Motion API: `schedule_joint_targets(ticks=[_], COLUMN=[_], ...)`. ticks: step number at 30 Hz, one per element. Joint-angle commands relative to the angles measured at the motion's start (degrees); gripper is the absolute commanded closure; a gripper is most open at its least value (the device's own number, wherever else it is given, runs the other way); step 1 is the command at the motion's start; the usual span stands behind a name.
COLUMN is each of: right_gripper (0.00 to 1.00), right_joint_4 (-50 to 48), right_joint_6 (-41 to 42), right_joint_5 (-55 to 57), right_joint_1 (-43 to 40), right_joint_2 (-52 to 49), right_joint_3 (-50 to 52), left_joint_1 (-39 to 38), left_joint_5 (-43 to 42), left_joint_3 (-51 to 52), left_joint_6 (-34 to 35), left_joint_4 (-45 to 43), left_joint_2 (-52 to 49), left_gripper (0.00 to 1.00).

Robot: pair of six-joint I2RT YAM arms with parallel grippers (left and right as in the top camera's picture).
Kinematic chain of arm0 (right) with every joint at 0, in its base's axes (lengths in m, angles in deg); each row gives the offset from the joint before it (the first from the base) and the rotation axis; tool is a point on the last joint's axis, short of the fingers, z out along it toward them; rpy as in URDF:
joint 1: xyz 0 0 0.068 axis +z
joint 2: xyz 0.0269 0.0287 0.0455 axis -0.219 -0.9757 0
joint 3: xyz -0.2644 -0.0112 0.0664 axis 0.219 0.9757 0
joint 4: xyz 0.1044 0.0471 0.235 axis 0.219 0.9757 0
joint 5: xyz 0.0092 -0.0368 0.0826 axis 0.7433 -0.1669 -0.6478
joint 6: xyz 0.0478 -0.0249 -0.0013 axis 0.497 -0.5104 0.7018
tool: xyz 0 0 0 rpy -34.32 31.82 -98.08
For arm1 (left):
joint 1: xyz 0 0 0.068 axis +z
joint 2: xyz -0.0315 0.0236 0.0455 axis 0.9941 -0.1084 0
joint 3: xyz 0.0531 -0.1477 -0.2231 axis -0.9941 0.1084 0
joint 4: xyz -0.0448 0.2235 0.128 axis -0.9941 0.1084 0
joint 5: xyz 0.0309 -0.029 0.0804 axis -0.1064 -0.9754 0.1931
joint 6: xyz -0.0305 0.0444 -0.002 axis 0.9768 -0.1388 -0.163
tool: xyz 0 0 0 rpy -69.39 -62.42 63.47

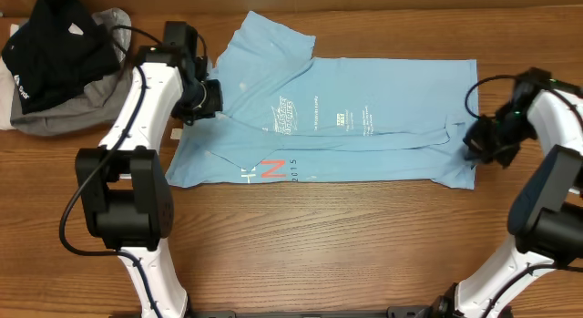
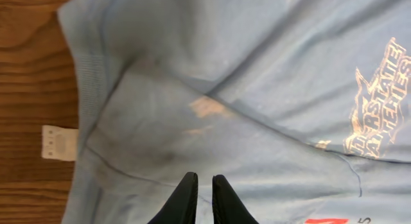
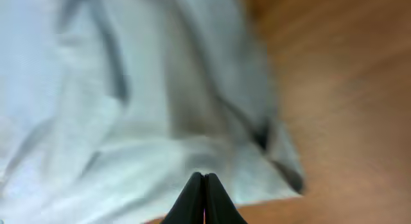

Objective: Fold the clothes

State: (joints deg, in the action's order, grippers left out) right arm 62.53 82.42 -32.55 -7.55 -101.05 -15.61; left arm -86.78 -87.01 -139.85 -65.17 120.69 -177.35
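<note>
The clothes, a light sky-blue T-shirt (image 1: 364,90), lie partly folded across the middle of the table, with white lettering and a red mark near the front edge. My left gripper (image 1: 214,95) hovers over the shirt's left part. In the left wrist view its fingertips (image 2: 205,179) stand a narrow gap apart over the blue fabric (image 2: 257,70), with nothing between them. My right gripper (image 1: 471,140) is at the shirt's right edge. In the right wrist view its tips (image 3: 204,178) are pressed together above the blurred cloth (image 3: 96,121), and no fabric shows pinched.
A black garment (image 1: 50,45) lies on a grey garment (image 1: 64,113) at the table's back left corner. A small white tag (image 2: 56,142) rests on the wood beside the shirt's left edge. Bare wooden tabletop (image 1: 346,236) runs along the front.
</note>
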Motion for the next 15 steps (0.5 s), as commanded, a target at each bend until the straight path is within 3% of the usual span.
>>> schedule_joint_targets(ticks=[1, 8, 15], right_gripper=[0.96, 0.96, 0.96], right_joint_4=[-3.28, -9.29, -5.84], right_joint_6=[-1.46, 2.69, 9.22], right_joint_5=[0.35, 5.84, 13.77], right_joint_1=[2.14, 0.87, -1.29], right_joint_2=[1.49, 1.38, 1.38], right_joint_3=[3.76, 8.72, 8.98], left_joint_1=[-0.35, -0.35, -0.42], left_joint_5=[0.76, 0.79, 0.70], left_joint_3=[-1.20, -1.18, -1.20], left_joint_6=[-1.29, -1.31, -1.31], left_joint_4=[-0.07, 0.28, -0.59], left_joint_2=[-0.61, -0.61, -0.61], left_gripper=[0.87, 0.87, 0.90])
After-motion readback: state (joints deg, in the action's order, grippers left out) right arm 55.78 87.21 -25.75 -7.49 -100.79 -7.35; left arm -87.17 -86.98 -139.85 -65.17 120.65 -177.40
